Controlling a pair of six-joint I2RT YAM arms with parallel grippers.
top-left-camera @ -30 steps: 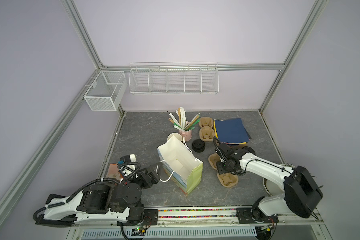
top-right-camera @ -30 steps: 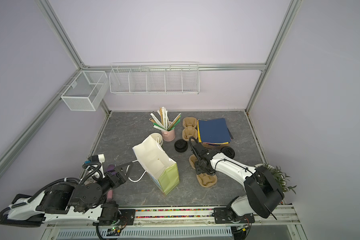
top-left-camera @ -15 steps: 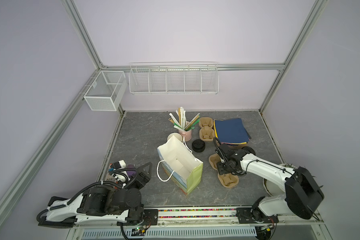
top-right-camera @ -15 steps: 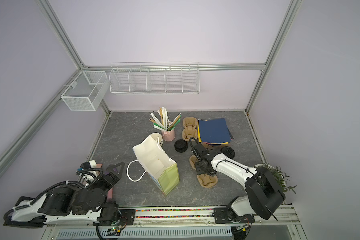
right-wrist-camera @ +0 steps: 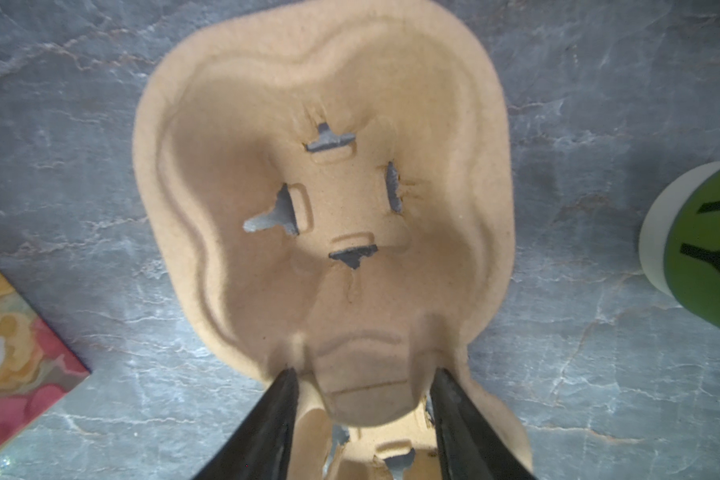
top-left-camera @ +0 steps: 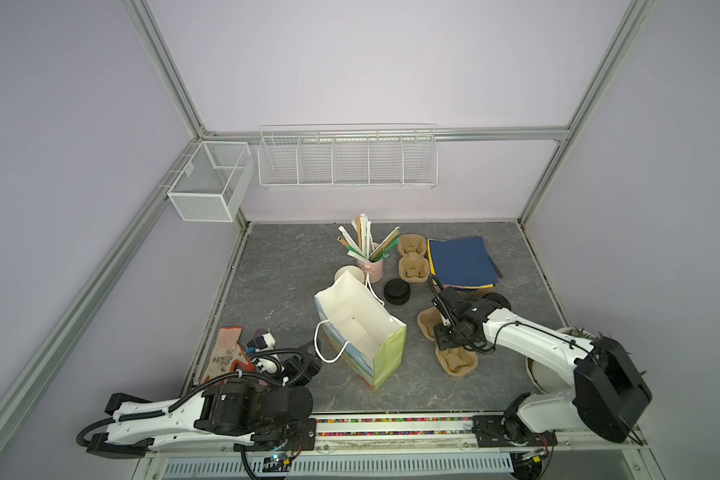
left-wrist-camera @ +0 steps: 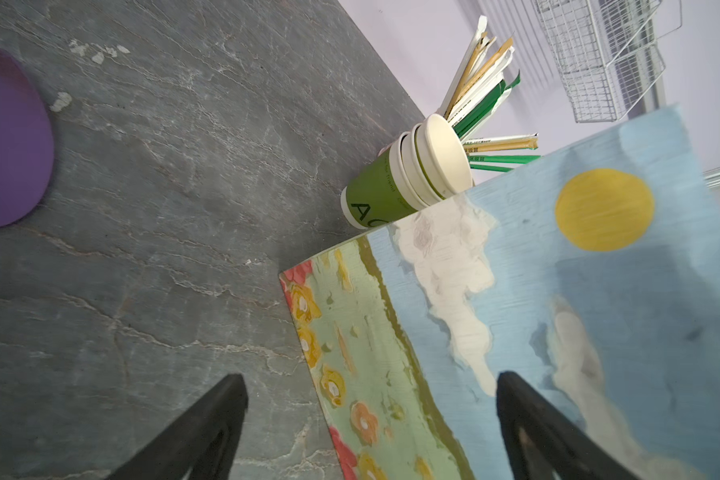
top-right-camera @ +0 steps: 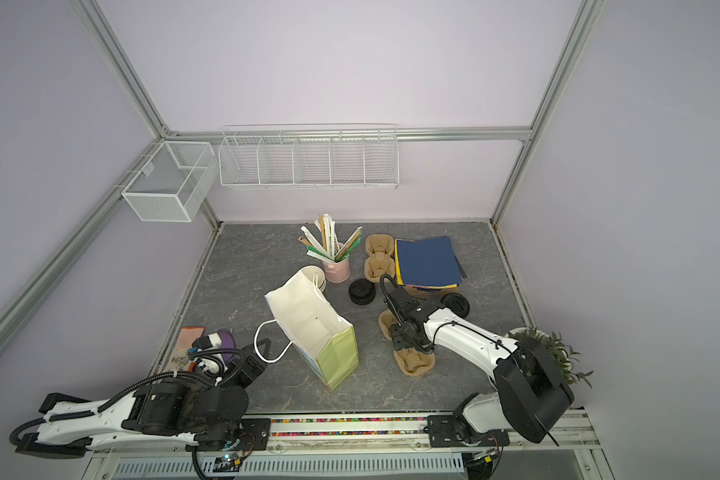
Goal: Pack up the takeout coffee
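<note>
Since a second ago the left claw (left-wrist-camera: 369, 377), spread and empty, has backed off the bag (top-left-camera: 387, 353) to near-left, leaving it standing open and ready; the right claw (right-wrist-camera: 363, 374) straddles the ridge of the cardboard tray (right-wrist-camera: 329, 199), grip uncertain; the lidded cup (top-right-camera: 456, 306) sits unpacked just far-right of it.

Bare tabletop (top-left-camera: 283, 274) left of the bag (top-left-camera: 360, 332) (mouth open upward), cup carrier (top-left-camera: 458, 363) and lids (top-left-camera: 396, 291) crowding its right.

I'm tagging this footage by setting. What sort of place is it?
Probably a robot lab cell staged as a coffee takeout counter: an aluminium frame, a left arm and right arm on a rail, plus stacked green paper cups, a pulp cup carrier and a paper bag.
</note>
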